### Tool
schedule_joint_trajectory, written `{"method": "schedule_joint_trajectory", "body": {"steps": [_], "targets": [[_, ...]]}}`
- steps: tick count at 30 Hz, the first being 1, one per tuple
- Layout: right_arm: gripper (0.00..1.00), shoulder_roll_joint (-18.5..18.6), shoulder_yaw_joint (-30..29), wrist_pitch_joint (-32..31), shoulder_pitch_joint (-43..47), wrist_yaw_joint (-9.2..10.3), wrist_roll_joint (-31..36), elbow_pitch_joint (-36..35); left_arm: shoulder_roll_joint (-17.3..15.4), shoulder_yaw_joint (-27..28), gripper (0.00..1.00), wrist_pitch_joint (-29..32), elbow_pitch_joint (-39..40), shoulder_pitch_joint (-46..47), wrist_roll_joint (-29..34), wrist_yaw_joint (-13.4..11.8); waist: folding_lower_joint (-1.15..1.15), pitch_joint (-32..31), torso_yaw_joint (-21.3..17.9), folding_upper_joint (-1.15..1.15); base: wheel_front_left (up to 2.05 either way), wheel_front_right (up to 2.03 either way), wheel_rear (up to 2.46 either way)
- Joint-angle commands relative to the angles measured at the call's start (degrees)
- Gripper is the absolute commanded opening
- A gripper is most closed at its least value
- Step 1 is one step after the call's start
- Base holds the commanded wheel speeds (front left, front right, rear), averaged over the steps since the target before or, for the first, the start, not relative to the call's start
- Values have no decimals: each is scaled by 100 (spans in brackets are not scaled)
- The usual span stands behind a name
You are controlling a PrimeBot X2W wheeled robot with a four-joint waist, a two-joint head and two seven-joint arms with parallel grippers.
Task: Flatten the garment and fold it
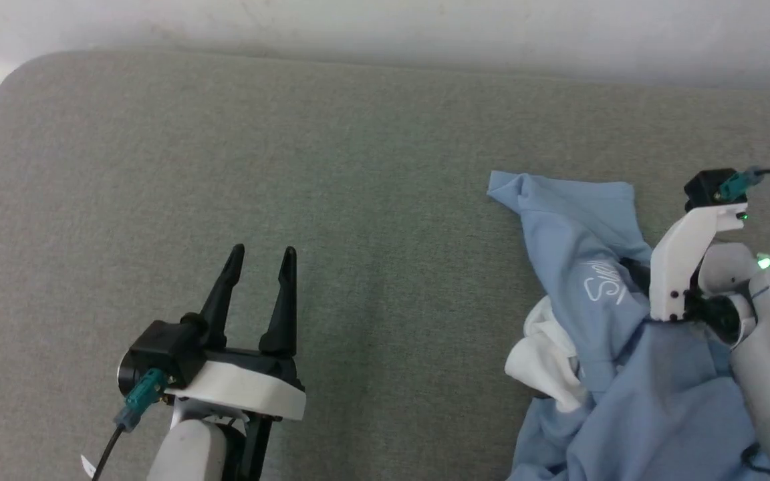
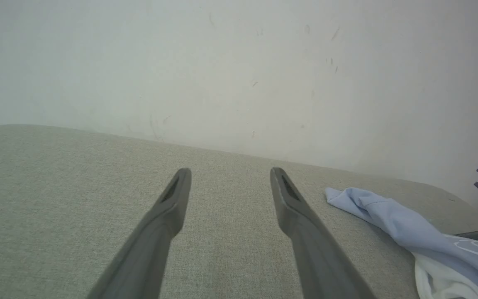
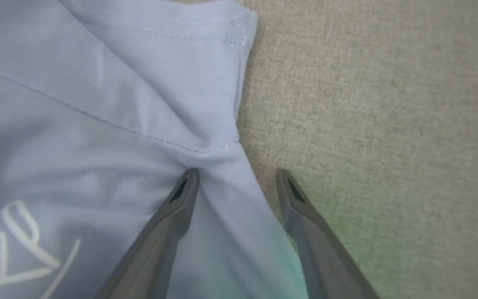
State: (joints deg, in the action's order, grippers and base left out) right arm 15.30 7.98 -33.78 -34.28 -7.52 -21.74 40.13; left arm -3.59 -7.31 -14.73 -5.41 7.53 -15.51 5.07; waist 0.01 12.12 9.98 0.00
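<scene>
Garment [image 1: 632,387] and robot share a wide grey-green woven surface [image 1: 358,167], padded-looking with a rounded corner at the far left, and it runs back to a plain white wall [image 1: 425,27] marked with a few faint scuffs. Towards the near left, the left gripper [image 1: 263,252] hovers over bare weave. Its forearm comes up from the bottom edge, a teal connector [image 1: 141,394] and dark cable hang off the wrist, and its two dark fingers point away from the robot, spread apart with nothing between them. It sits well apart from the cloth. Over on the right, the right arm reaches in from the near right edge with a small green light [image 1: 766,262] glowing on it. From its wrist camera, the right gripper [image 3: 237,172] has its claw spread wide, not pinched. One finger lies on the blue fabric by a stitched seam, the other is over the bare weave just beside the cloth's edge, and a ridge of cloth runs between them. The garment itself is a crumpled light blue heap at the right side of the surface, partly draped against that arm. A sleeve [image 1: 559,200] is thrown out towards the wall, the white collar [image 1: 545,361] is bunched on the heap's left side, and a white script logo [image 1: 602,287] is partly creased into a fold.
</scene>
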Motion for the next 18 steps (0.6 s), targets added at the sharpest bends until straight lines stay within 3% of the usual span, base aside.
{"method": "schedule_joint_trajectory", "body": {"steps": [1,3,4,7,11,15,18], "targets": [[100,20,165,-228,-81,3,-92,293,33,13,100,-27,-12,98,27,58,-1,167,176,0,0,0,0],[27,28,319,-484,-138,3,-215,527,42,42,100,-27,-20,114,19,65,-1,170,197,0,0,0,0],[0,35,384,-529,-168,3,-272,578,46,57,100,-27,-24,118,21,67,-1,165,203,0,0,0,0],[0,107,642,-241,-266,3,-363,461,55,111,100,-27,-44,98,29,70,-1,97,181,0,0,0,0],[0,389,671,893,-398,3,-206,192,62,162,100,-27,-55,23,54,65,-1,-91,108,0,0,0,0],[0,686,-194,1998,-369,3,82,227,66,210,100,-27,-59,-79,68,54,-1,-292,6,0,0,0,0],[0,885,-1087,2396,-120,3,391,438,67,267,100,-27,-41,-181,83,38,-1,-420,-95,0,0,0,0]]}}
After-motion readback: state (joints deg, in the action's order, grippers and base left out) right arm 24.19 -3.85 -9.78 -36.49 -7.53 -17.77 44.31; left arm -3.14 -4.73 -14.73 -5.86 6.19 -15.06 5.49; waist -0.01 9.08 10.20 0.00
